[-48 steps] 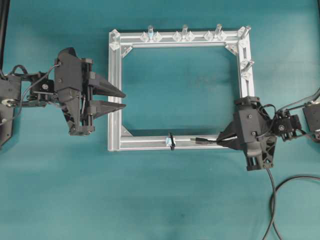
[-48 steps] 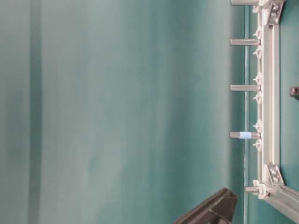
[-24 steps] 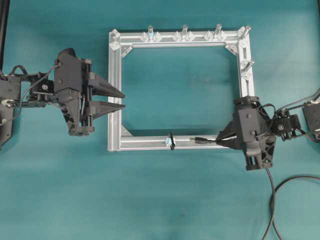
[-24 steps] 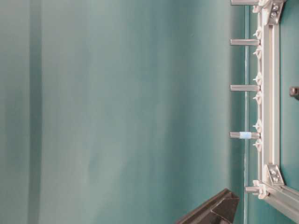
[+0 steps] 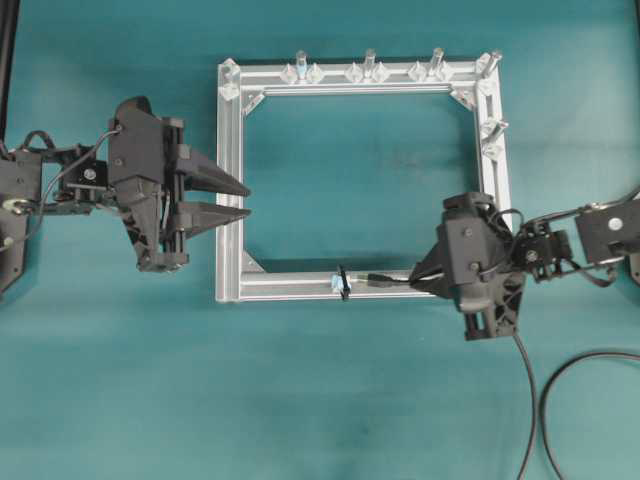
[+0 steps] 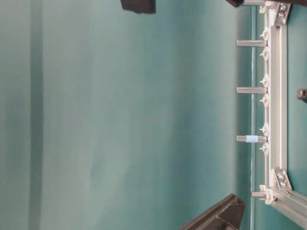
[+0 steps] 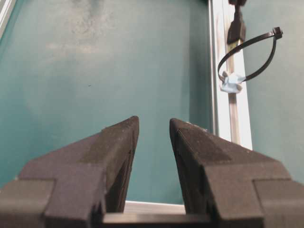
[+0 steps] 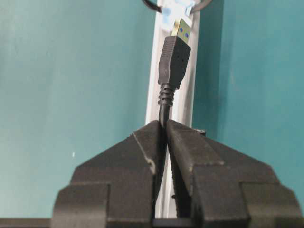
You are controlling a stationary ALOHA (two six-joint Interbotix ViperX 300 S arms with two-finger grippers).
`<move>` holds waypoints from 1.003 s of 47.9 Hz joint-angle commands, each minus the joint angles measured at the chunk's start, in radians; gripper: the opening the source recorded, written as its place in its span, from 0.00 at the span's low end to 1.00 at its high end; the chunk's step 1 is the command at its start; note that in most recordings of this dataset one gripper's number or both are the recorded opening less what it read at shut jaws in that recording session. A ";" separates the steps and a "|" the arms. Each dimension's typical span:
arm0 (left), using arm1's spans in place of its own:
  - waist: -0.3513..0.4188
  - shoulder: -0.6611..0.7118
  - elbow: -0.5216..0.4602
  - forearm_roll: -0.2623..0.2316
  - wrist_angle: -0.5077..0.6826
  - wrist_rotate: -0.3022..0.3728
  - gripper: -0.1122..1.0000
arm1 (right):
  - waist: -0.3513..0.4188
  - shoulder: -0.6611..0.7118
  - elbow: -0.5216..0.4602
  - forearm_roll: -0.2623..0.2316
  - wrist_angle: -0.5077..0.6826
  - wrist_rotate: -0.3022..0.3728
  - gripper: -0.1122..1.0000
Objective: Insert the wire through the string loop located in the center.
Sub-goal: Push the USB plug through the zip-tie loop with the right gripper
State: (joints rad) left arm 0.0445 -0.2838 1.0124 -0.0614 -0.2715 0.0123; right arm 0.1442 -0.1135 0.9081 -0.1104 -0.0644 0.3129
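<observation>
The right gripper [image 8: 162,137] has its fingers [image 8: 135,156] clamped on the long thin black round wire [image 8: 164,111] just behind the ribbed strain relief, with the small flat metallic plug tip [image 8: 181,28] pointing along the silver aluminium frame bar [image 5: 300,288]. In the overhead view the plug tip [image 5: 372,280] lies just beside the tiny black string loop [image 5: 342,282], on the bar, not yet through it

Risk points, judged from this position:
- The loop stands upright but leans, as the left wrist view shows [image 7: 247,54]. A tip carried too low or off-centre would push the loop flat against the bar instead of entering it
- The free length ahead of the fingers is short yet flexible; contact with the loop rim could bend the wire sideways and deflect the tip
- The trailing wire on the teal bench [image 5: 120,380] could drag and twist the plug in the grip

The left gripper [image 5: 240,200] holds its fingers [image 7: 109,147] apart, clear of the frame, holding nothing
</observation>
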 commanded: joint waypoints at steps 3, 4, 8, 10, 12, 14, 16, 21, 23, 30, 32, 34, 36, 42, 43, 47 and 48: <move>-0.005 -0.015 -0.008 0.003 -0.005 -0.002 0.42 | -0.006 0.020 -0.057 -0.003 -0.009 -0.003 0.19; -0.005 -0.015 -0.008 0.002 -0.005 -0.002 0.42 | -0.006 0.026 -0.061 -0.003 -0.009 -0.005 0.19; -0.003 -0.015 -0.008 0.002 -0.005 -0.002 0.42 | -0.009 0.046 -0.083 -0.005 -0.009 -0.006 0.19; -0.005 -0.015 -0.008 0.003 -0.005 -0.002 0.42 | -0.012 0.055 -0.094 -0.005 -0.009 -0.008 0.19; -0.005 -0.015 -0.008 0.003 -0.005 -0.002 0.42 | -0.014 0.063 -0.106 -0.005 -0.009 -0.009 0.19; -0.005 -0.015 -0.008 0.003 -0.005 -0.002 0.42 | -0.015 0.074 -0.118 -0.005 -0.009 -0.009 0.19; -0.005 -0.015 -0.008 0.003 -0.005 -0.002 0.42 | -0.018 0.084 -0.129 -0.006 -0.009 -0.009 0.19; -0.005 -0.015 -0.008 0.003 -0.005 -0.002 0.42 | -0.021 0.106 -0.155 -0.017 -0.009 -0.009 0.19; -0.005 -0.015 -0.005 0.003 -0.005 -0.002 0.42 | -0.021 0.114 -0.164 -0.021 -0.009 -0.009 0.19; -0.005 -0.015 -0.002 0.003 -0.005 -0.002 0.42 | -0.023 0.132 -0.192 -0.038 -0.005 -0.009 0.19; -0.005 -0.015 -0.002 0.002 -0.005 -0.002 0.42 | -0.021 0.140 -0.199 -0.040 -0.005 -0.009 0.19; -0.005 -0.015 0.002 0.003 -0.005 -0.002 0.42 | -0.023 0.143 -0.202 -0.040 -0.005 -0.009 0.19; -0.005 -0.017 0.002 0.003 -0.003 -0.002 0.42 | -0.023 0.146 -0.206 -0.040 -0.005 -0.009 0.19; -0.005 -0.015 0.003 0.003 -0.005 -0.002 0.42 | -0.023 0.150 -0.207 -0.040 -0.005 -0.006 0.19; -0.005 -0.015 0.003 0.003 -0.005 -0.002 0.42 | -0.023 0.150 -0.207 -0.041 -0.005 -0.006 0.19; -0.005 -0.015 0.005 0.003 -0.005 -0.002 0.42 | -0.023 0.150 -0.207 -0.040 -0.005 -0.005 0.19; -0.005 -0.015 0.003 0.003 -0.005 -0.002 0.42 | -0.023 0.150 -0.206 -0.040 -0.005 -0.006 0.19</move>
State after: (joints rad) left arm 0.0445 -0.2853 1.0247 -0.0614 -0.2684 0.0123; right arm 0.1227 0.0491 0.7225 -0.1488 -0.0644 0.3068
